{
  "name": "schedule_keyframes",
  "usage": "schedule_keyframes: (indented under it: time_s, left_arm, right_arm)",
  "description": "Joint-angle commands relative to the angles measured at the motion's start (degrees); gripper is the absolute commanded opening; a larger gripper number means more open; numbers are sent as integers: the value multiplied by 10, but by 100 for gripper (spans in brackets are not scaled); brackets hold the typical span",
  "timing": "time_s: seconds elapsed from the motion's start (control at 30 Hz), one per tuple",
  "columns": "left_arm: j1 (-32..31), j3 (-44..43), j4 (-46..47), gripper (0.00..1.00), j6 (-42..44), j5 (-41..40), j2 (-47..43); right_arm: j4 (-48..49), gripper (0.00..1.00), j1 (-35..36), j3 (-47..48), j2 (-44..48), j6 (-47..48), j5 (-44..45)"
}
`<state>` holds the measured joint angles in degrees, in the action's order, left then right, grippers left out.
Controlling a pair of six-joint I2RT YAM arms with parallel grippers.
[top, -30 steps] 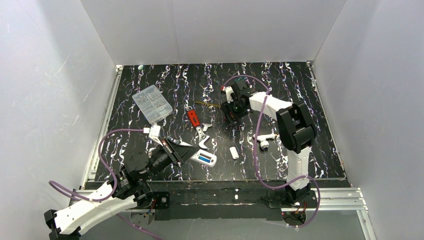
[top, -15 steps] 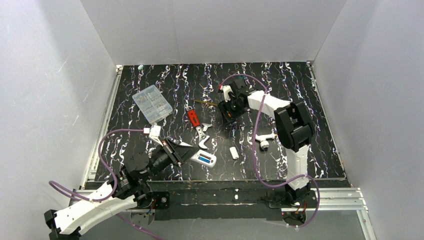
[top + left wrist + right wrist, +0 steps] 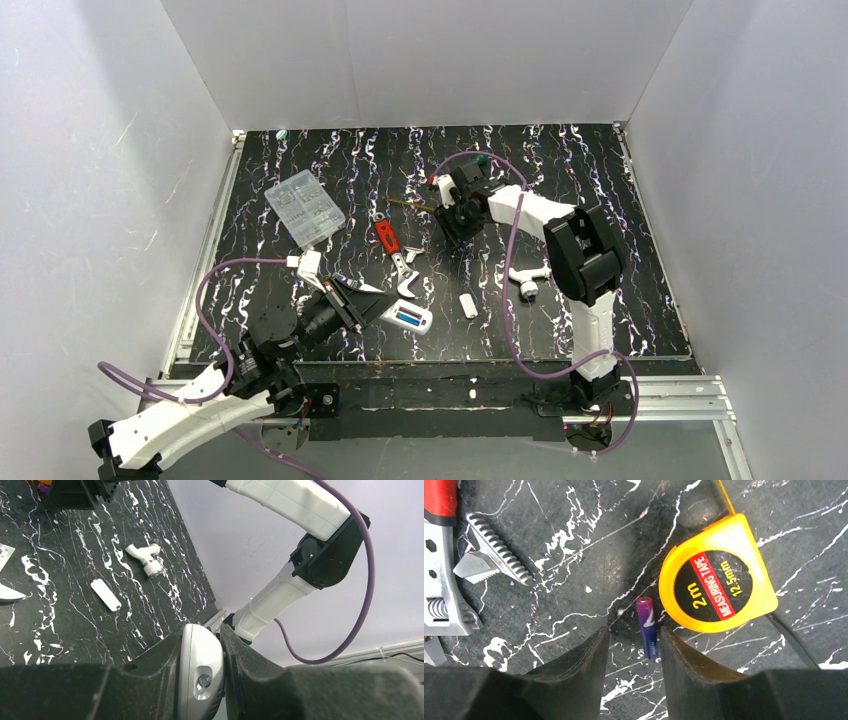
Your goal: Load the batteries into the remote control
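Observation:
My left gripper [image 3: 388, 312] is shut on one end of the white remote control [image 3: 410, 319], which lies low over the table near the front edge. Something blue shows in the remote's upper face. In the left wrist view the remote [image 3: 200, 672] is clamped between both fingers. My right gripper [image 3: 633, 632] is open and points down at the table. A slim blue battery [image 3: 647, 626] lies flat between its fingers, close to the right finger and against a yellow tape measure [image 3: 716, 577]. In the top view the right gripper [image 3: 455, 222] hides this battery.
A red-handled wrench [image 3: 393, 247] lies left of the right gripper, and its jaws [image 3: 446, 580] show in the right wrist view. A small white cover [image 3: 467, 305] and a white pipe fitting [image 3: 527, 280] lie at front right. A clear plastic box [image 3: 304, 207] sits back left.
My right gripper has shifted left and slightly towards the front. The left gripper and the remote have not moved.

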<state>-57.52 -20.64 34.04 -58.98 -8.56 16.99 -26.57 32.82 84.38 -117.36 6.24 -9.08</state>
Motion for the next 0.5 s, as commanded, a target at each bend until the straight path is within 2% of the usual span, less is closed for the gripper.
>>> schedule_keyframes:
  time_s: [0.0, 0.23, 0.47]
  left_arm:
    - [-1, -18, 57, 0, 2, -9, 2]
    - [-1, -21, 58, 0, 1, -9, 3]
    - [-1, -17, 57, 0, 1, -11, -1]
  right_arm:
    - [-36, 47, 3, -27, 6, -17, 29]
    - [-46, 37, 4, -26, -3, -40, 42]
    - [-52, 34, 15, -37, 0, -45, 83]
